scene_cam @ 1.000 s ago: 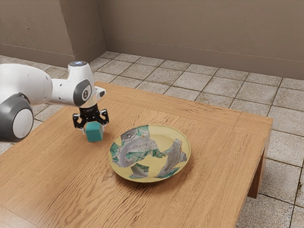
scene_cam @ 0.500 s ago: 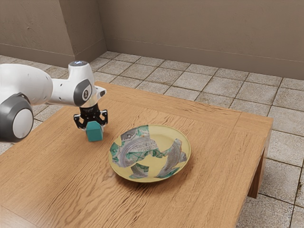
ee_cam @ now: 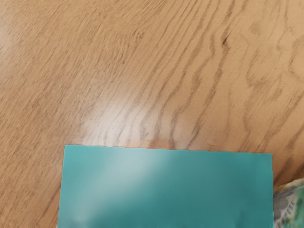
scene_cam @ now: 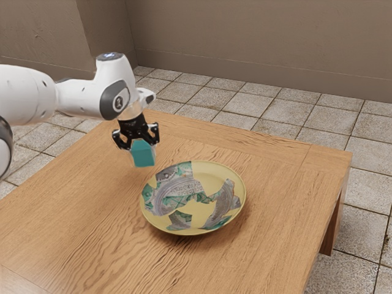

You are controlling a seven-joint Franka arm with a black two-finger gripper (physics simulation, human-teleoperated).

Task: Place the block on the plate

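Here we are above the wooden table [scene_cam: 275, 251], our gripper [scene_cam: 139, 142] pinching the teal block [scene_cam: 144, 155] between its two fingers, one on each side, and the block is up in the air! Look at the edges: in the exterior view we're on the left part of the tabletop, inboard of its far edge, with the block's lower end hanging just beside the plate's [scene_cam: 211, 175] far-left stretch of rim. There's open air around the block, a strip of bare wood between it and the rim in that view, and the plate sits well in from the table's right-hand edge. From the wrist, we see the block's broad, flat face, wood grain beyond it, and a bit of patterned rim peeking out past one side. Now the plate itself: round, yellow, a shallow dish dressed in grey and green patches with lettering among them, and our block is outside its rim. The surface is warm brown wood with dark, wavy grain; a sturdy leg [scene_cam: 334, 226] shows at the exterior view's right, pale square tiles [scene_cam: 361, 184] spread around, and a plain brown wall [scene_cam: 257, 43] stands behind.
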